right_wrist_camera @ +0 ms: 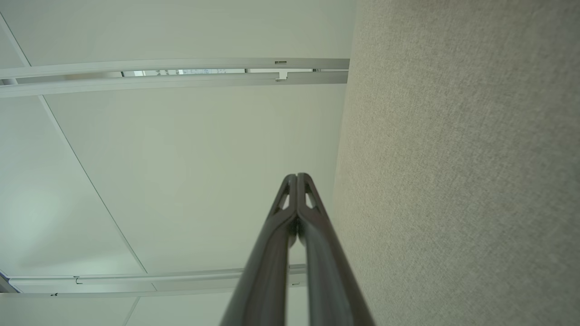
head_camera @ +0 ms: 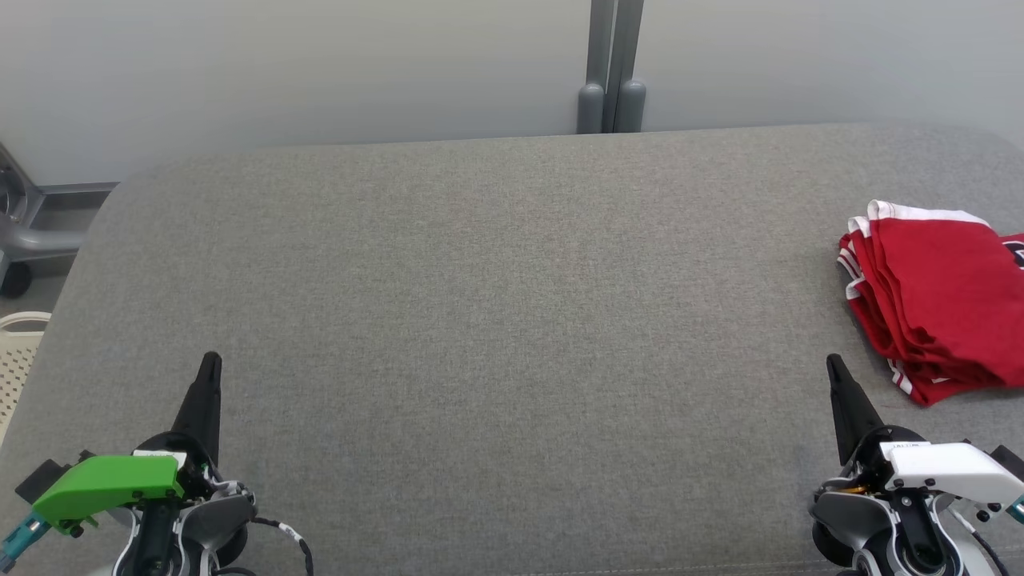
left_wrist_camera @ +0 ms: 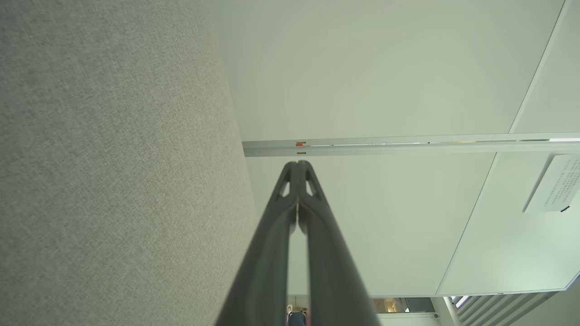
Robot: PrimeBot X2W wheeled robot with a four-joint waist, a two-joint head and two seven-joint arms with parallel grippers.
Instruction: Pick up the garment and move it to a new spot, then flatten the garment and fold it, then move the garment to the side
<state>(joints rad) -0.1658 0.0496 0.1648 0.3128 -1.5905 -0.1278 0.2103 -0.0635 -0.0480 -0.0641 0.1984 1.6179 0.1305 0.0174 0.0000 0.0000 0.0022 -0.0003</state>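
Lying folded: one red garment (head_camera: 938,298)

I count one red garment (head_camera: 936,296) on the one grey tabletop (head_camera: 512,320). Its stacked edges look like a single folded piece, but its far end is cut off, so I can't be sure. There are two claws, the left claw (head_camera: 211,362) and the right claw (head_camera: 833,363), each with two dark fingers (left_wrist_camera: 267,253). Two grey posts (head_camera: 590,104) stand behind. There is also one pale basket (head_camera: 16,360) and one black wheel (head_camera: 14,280).
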